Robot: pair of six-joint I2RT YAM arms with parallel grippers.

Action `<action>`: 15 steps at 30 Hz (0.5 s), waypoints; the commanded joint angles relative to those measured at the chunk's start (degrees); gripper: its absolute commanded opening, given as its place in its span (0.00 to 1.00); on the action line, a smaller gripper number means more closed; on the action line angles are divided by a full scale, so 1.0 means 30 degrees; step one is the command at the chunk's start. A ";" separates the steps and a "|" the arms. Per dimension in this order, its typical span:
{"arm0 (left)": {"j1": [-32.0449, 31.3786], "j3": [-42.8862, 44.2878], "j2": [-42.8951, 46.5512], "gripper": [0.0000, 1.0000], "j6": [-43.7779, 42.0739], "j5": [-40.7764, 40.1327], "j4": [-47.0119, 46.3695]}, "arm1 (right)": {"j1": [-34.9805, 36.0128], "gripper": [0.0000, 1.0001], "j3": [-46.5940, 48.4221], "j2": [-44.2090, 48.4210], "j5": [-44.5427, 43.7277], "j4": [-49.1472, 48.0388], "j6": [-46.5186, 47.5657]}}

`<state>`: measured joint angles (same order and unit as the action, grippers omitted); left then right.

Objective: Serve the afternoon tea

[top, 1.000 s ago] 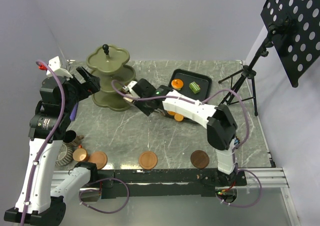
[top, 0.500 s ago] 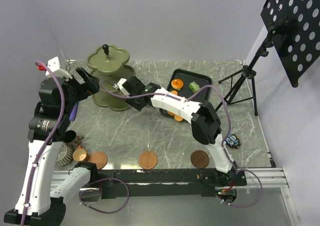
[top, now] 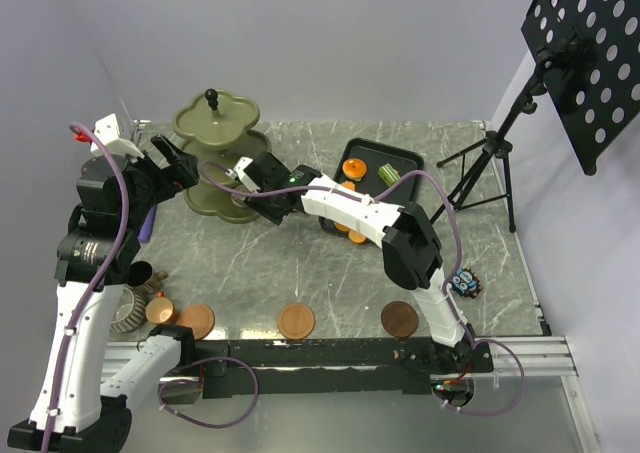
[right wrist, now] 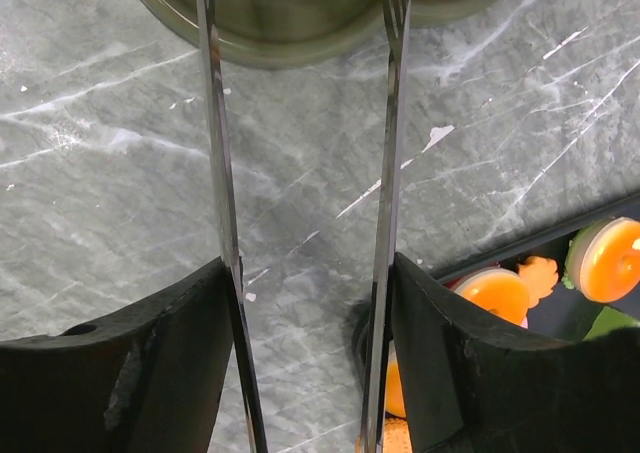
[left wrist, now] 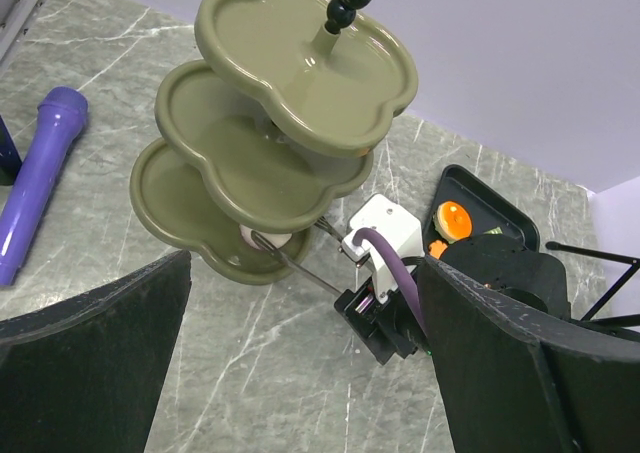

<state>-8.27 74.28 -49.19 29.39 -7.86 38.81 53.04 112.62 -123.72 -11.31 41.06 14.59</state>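
Grey marble table [top: 300, 263] in a pale room.
Plain lilac-white walls [top: 350, 43] stand behind and left of it; at right, a black board [top: 590, 53] (full of round holes) sits on a tripod [top: 490, 158] on the table.

My right arm [top: 360, 213] has reached further left, bringing the tongs [right wrist: 212, 173] over the bottom tier of the three-tier stand [left wrist: 170, 208]. My right gripper [right wrist: 307, 273] has widened, so the tongs have spread apart around the pale pink pastry [left wrist: 262, 239] there.
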 commanded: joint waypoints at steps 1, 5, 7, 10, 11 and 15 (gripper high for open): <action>0.0033 0.0552 0.0312 1.00 -0.0274 -0.0252 -0.0484 | 0.0163 0.65 0.0666 0.0632 -0.0302 -0.0560 -0.0204; 0.0033 0.0523 0.0312 1.00 -0.0274 -0.0281 -0.0484 | 0.0163 0.64 -0.0417 0.2066 -0.0448 -0.0824 -0.0701; 0.0033 0.0494 0.0312 1.00 -0.0274 -0.0310 -0.0484 | 0.0163 0.63 -0.1178 0.2857 -0.0536 -0.0825 -0.1111; 0.0062 0.0464 0.0312 1.00 -0.0274 -0.0223 -0.0514 | 0.0192 0.63 -0.2525 0.4088 -0.0740 -0.0621 -0.1697; 0.0033 0.0435 0.0254 1.00 -0.0245 -0.0223 -0.0514 | 0.0163 0.63 -0.3197 0.4527 -0.0944 -0.0475 -0.1902; 0.0033 0.0640 0.0137 1.00 -0.0420 -0.0368 -0.0426 | 0.0105 0.62 -0.6038 0.7015 -0.2173 -0.1201 -0.2255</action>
<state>-8.27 74.28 -49.21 29.34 -7.92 38.81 53.12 99.88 -112.42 -13.17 39.90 10.26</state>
